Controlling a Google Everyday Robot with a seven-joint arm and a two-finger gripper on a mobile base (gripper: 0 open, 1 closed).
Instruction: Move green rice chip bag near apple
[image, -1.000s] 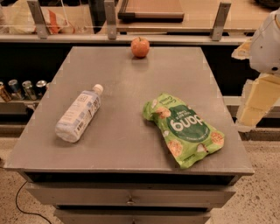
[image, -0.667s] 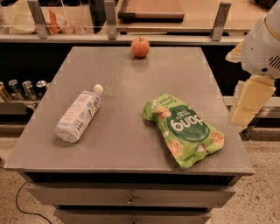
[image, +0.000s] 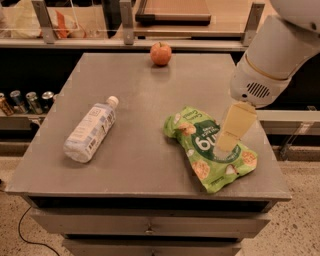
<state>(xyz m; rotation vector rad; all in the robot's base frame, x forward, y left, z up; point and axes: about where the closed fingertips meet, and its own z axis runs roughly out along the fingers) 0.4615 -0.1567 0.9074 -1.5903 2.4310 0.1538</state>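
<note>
The green rice chip bag (image: 200, 150) lies crinkled on the right front part of the grey table (image: 145, 100), its dark round logo facing up. The apple (image: 160, 53) stands at the table's far edge, well apart from the bag. My gripper (image: 227, 140) hangs from the white arm (image: 272, 55) that comes in from the upper right. Its pale finger (image: 235, 125) points down over the bag's right half, covering part of the logo. I cannot tell whether it touches the bag.
A clear plastic bottle (image: 90, 130) with a white cap lies on the table's left side. Several cans (image: 25, 100) stand on a lower shelf at the left. A railing and counter (image: 175, 15) run behind the table. Drawers sit under the table front.
The arm and gripper have moved left from beyond the table's right edge to above the bag's right half. The bag, the apple and the bottle have not moved.
</note>
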